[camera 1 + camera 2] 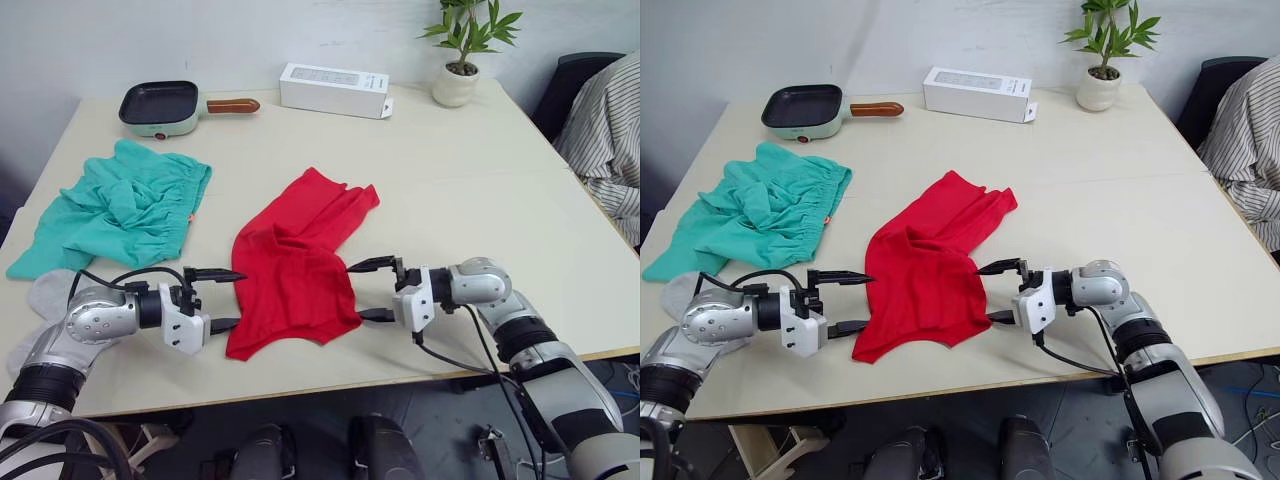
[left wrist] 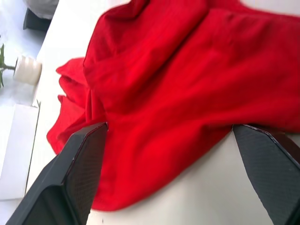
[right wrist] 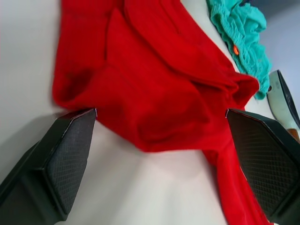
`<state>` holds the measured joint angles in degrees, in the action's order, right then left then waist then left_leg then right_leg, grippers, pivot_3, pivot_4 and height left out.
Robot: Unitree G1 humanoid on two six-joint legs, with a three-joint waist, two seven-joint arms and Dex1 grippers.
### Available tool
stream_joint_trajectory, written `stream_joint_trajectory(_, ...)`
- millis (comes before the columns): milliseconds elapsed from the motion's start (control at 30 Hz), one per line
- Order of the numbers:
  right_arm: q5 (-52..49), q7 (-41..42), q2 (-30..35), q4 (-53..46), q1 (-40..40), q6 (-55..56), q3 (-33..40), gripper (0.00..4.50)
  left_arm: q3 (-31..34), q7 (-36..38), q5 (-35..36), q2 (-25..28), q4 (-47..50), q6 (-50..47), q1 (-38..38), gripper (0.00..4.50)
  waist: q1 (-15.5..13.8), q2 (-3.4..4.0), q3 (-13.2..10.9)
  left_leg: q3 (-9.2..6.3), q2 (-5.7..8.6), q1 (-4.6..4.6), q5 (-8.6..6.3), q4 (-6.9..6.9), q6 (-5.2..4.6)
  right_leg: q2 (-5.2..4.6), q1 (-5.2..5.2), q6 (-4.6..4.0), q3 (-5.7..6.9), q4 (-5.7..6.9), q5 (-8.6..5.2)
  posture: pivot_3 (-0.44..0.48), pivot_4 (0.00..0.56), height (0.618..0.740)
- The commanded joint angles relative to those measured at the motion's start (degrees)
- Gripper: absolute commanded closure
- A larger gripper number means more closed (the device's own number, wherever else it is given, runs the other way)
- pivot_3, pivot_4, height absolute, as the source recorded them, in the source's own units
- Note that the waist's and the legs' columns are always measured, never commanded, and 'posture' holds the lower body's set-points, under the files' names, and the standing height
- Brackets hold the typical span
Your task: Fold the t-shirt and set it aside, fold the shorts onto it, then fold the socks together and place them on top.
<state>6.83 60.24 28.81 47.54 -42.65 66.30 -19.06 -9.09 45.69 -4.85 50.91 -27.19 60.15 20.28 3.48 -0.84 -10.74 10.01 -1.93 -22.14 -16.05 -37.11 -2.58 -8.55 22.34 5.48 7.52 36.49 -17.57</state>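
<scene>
1. While the worktop [image 1: 470, 190] carried everything, the t-shirt [image 1: 300, 262] lay crumpled at its centre, long axis running from the near-left hem toward the far right.
2. Left claw [image 1: 222, 299] and right claw [image 1: 374, 291] flanked it, both spread apart and empty.
3. Risk: pinching one layer would bunch the cloth.

At the table's [image 1: 500, 170] far edge a mint-green square pan [image 1: 160, 107] with a wooden handle sits beside a long white box [image 1: 333, 89], a potted green plant [image 1: 461, 50] stands at the far right corner, and striped cloth [image 1: 610, 130] drapes over a dark chair [image 1: 575, 80].
</scene>
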Motion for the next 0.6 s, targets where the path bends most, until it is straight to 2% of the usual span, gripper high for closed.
stream_joint_trajectory(33,2.70,-0.42,-0.12,1.19,0.65,0.21,-2.85,0.00,-2.82,3.55,1.27,2.84,1.80,1.36,-4.33,0.04,0.19,0.00,0.00,0.00,-0.01,0.00,0.00,0.01,0.00,0.00,0.01,0.00,-0.01,0.00,0.00,0.000,0.150,0.740)
stream_joint_trajectory(133,2.62,-0.97,0.38,1.33,0.64,0.55,-3.59,0.00,-1.27,3.98,3.70,6.53,1.81,1.21,-6.95,0.04,0.78,0.00,0.00,0.00,-0.05,0.00,-0.02,0.03,0.03,0.01,0.03,-0.05,0.00,0.00,-0.04,0.000,0.150,0.740)
stream_joint_trajectory(233,2.40,-1.48,0.38,1.04,0.53,0.55,-4.30,0.00,-0.90,3.38,3.46,8.04,0.93,1.94,-8.45,0.04,1.06,0.00,0.00,0.00,-0.07,0.00,-0.02,0.05,0.03,0.01,0.04,-0.09,0.02,-0.01,-0.07,0.000,0.150,0.740)
stream_joint_trajectory(400,2.35,-1.83,0.08,0.99,0.28,0.34,-5.10,0.00,-1.83,1.00,-0.03,4.15,3.75,0.47,-8.26,0.04,1.09,0.05,0.03,0.00,-0.06,0.01,-0.02,0.03,0.03,0.02,0.03,-0.09,0.02,-0.01,-0.08,0.000,0.150,0.740)
stream_joint_trajectory(600,3.16,-2.74,-1.23,0.49,-0.07,-0.94,-5.88,0.00,-3.37,-0.91,-5.29,-1.75,4.25,-0.29,-5.80,0.04,-0.06,0.51,0.62,0.00,0.04,0.07,-0.03,-0.05,-0.04,-0.02,-0.07,-0.09,0.02,-0.04,-0.08,0.000,0.150,0.740)
